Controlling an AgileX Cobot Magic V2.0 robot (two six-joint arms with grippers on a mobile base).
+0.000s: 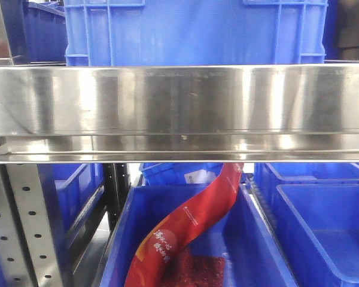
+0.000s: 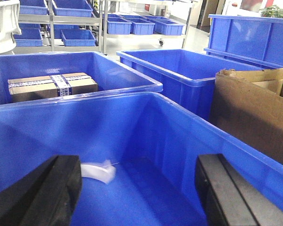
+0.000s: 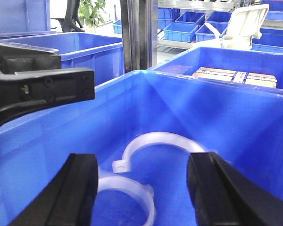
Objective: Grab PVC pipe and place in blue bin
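In the front view a wide steel shelf beam [image 1: 179, 113] crosses the whole frame, with a blue crate [image 1: 194, 30] standing above it at the top and, under it in the lower middle, an open blue tub [image 1: 257, 245] holding a long red packet [image 1: 191, 227] that leans from the upper right down to the lower left. In my left wrist view the blue bin [image 2: 179, 136] fills the lower half of the frame; the left gripper [image 2: 139, 188] hangs over it with its jaws spread apart and nothing between them. A small white piece [image 2: 98, 170] lies on the bin floor near the lower left finger; I cannot tell if it is the PVC pipe. Behind, at the upper left, a taped carton [image 2: 52, 86] sits in another bin, and a brown cardboard box [image 2: 254, 113] stands at the right edge. In my right wrist view the right gripper [image 3: 144, 188] is also released and empty, above two white curved PVC pipes on the floor in the lower middle. The pipe itself I do see in this view.
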